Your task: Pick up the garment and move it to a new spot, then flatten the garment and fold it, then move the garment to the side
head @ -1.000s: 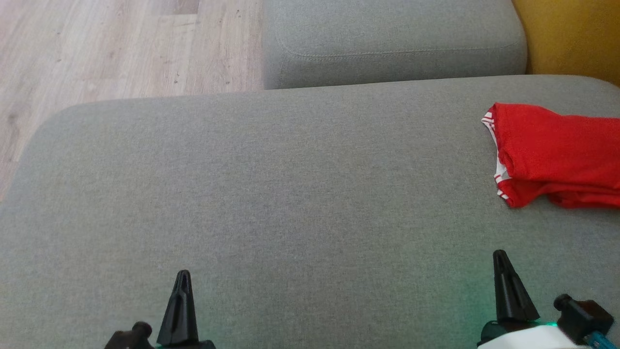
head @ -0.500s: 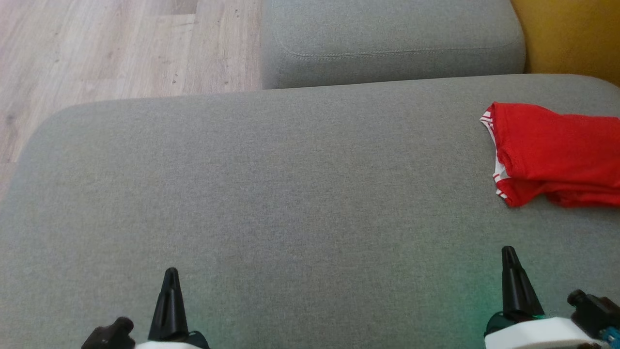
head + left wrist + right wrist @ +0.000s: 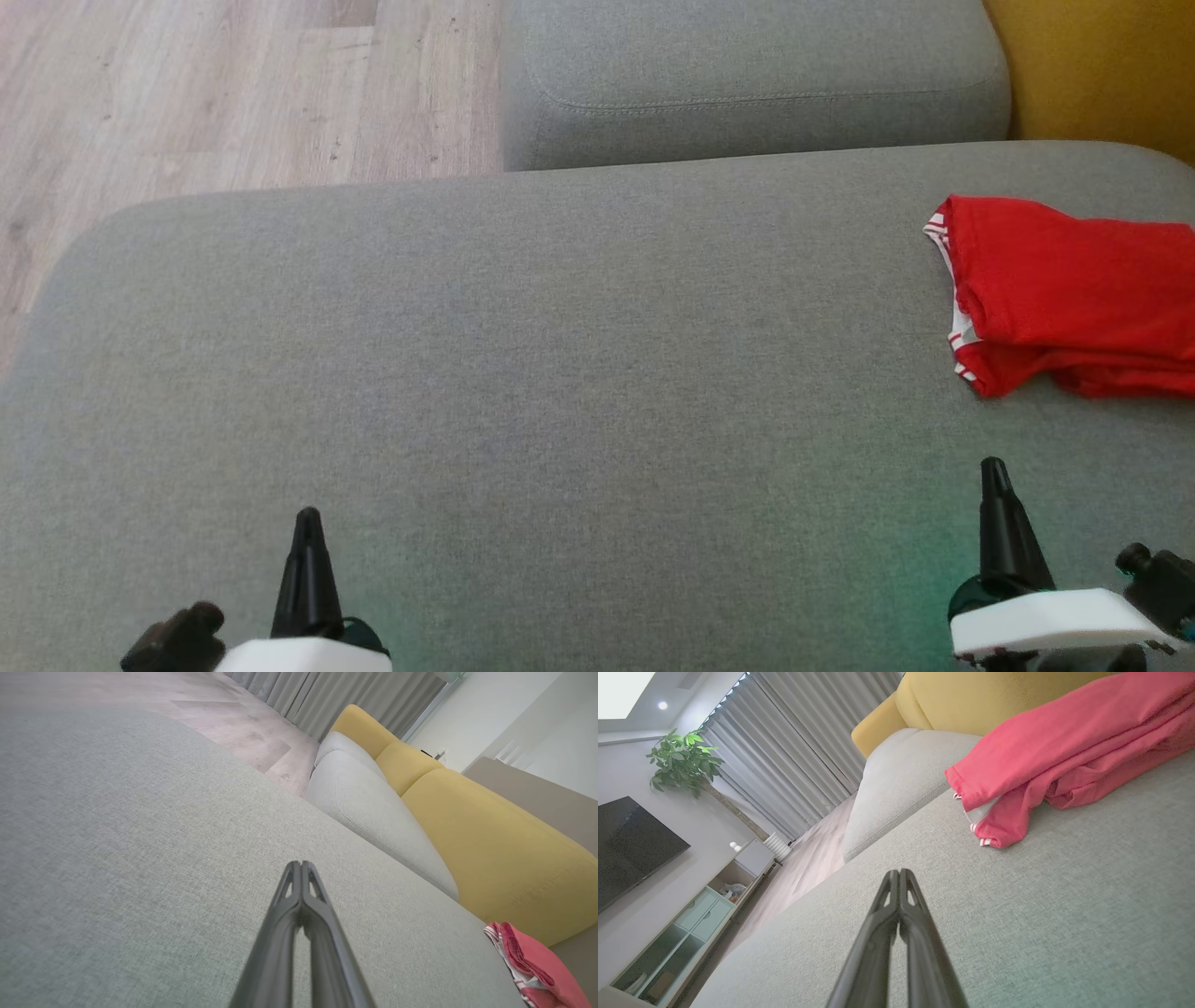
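1. Head view: at the right end of a wide grey seat cushion (image 3: 560, 373), the red garment (image 3: 1074, 289), folded over in loose layers, white striped trim along its left edge, cut off by the picture's right border.
2. Low at the left, the left gripper (image 3: 306, 523), over bare cushion and well apart from the garment; fingers pressed together into a single dark point, nothing between them.
3. Low at the right, the right gripper (image 3: 994, 471), near the garment's front edge but not touching it; jaws likewise together and holding nothing.
4. Left wrist view: tips meeting above grey fabric, garment far off in the lower right corner, below a yellow backrest (image 3: 490, 835).
5. Right wrist view: tips meeting again, garment ahead at the upper right, resting on the cushion in front of the yellow backrest.
6. Beyond the cushion: a second grey cushion (image 3: 747, 75), wooden floor (image 3: 187, 93), grey curtains (image 3: 808, 742), a potted plant (image 3: 684, 760), a dark television (image 3: 626, 849), a low cabinet (image 3: 691, 914).
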### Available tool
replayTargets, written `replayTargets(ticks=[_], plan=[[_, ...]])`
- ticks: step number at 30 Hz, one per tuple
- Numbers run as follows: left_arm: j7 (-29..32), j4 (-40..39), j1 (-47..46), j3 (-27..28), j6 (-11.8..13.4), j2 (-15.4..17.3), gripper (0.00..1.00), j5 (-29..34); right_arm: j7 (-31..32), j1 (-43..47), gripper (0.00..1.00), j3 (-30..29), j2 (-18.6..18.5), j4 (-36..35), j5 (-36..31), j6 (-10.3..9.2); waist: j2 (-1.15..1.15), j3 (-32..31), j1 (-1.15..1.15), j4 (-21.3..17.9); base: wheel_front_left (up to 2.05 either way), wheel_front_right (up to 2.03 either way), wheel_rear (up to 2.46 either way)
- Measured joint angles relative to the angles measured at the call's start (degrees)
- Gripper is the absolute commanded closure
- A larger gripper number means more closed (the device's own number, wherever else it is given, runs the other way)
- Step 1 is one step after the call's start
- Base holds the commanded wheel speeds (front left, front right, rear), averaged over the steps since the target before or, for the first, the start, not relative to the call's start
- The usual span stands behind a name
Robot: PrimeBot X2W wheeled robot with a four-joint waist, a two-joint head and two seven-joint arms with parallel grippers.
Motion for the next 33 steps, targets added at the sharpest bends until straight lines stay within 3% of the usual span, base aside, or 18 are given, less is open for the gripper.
replayTargets(ticks=[33], plan=[[5.27, 1.76, -3.52, 3.88, -2.05, 0.21, 1.00, -21.96, 5.21, -4.02, 1.00, -2.27, -0.43, 1.90, 22.71, 0.00, 0.00, 0.12, 0.00, -0.51, 0.00, 0.00, 0.00]])
